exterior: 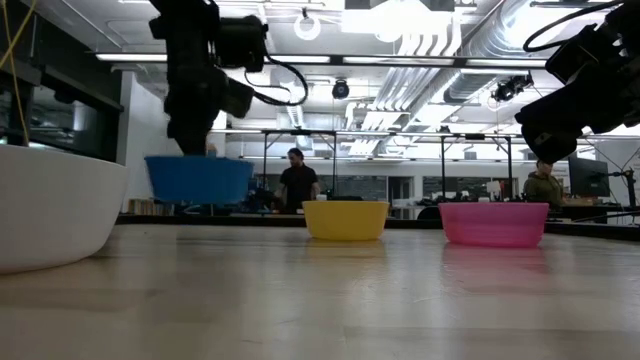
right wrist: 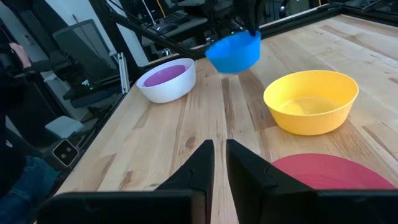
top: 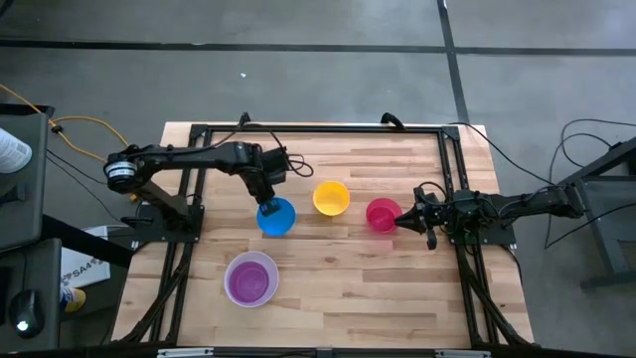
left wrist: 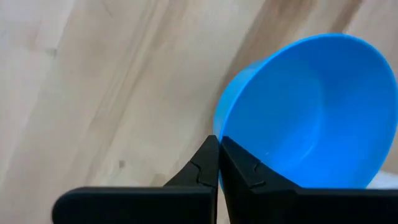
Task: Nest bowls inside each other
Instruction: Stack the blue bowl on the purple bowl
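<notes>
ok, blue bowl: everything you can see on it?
The blue bowl is small, round, plain glossy plastic, and looks empty. The left gripper is shut on its rim, holding it lifted clear of the wooden table, slightly tilted. It hangs left of the yellow bowl, beyond the white bowl. Nothing else touches it.

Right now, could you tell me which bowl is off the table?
The blue bowl: the left gripper holds its rim in the air; the others sit on the table.

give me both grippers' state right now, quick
left gripper: shut on the blue bowl, held clear of the table.
right gripper: nearly shut, nothing gripped, beside the pink-red bowl.
</notes>
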Controlling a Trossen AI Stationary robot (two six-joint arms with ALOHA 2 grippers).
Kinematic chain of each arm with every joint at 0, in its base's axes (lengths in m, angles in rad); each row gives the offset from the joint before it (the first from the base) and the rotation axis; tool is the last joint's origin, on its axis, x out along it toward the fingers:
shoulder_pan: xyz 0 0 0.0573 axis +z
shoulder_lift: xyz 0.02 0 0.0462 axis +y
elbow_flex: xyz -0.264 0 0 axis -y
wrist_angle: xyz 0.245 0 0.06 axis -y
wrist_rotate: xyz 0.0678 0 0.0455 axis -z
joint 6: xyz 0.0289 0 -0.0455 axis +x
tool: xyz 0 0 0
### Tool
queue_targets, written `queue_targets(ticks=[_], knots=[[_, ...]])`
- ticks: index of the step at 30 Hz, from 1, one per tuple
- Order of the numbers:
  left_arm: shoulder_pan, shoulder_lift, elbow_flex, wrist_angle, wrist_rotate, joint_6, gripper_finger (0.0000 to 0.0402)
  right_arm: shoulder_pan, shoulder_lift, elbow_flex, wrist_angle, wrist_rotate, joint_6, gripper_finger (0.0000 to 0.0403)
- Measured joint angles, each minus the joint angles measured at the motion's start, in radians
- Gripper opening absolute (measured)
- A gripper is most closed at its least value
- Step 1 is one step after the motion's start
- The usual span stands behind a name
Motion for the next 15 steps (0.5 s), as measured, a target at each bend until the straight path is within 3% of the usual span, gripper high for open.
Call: queue_targets(ticks=[7, 15], knots=[[-0.011, -0.024, 0.143, -0.176, -0.019, -0.001, 0.0000, 0.000, 0.000, 0.000, -0.001, 0.001, 0.000, 0.0035], [-0.135, -0.042, 0.233, -0.320, 0.006, -0.011, 0.0000, 0.000, 0.000, 0.000, 0.000, 0.001, 0.000, 0.0035]])
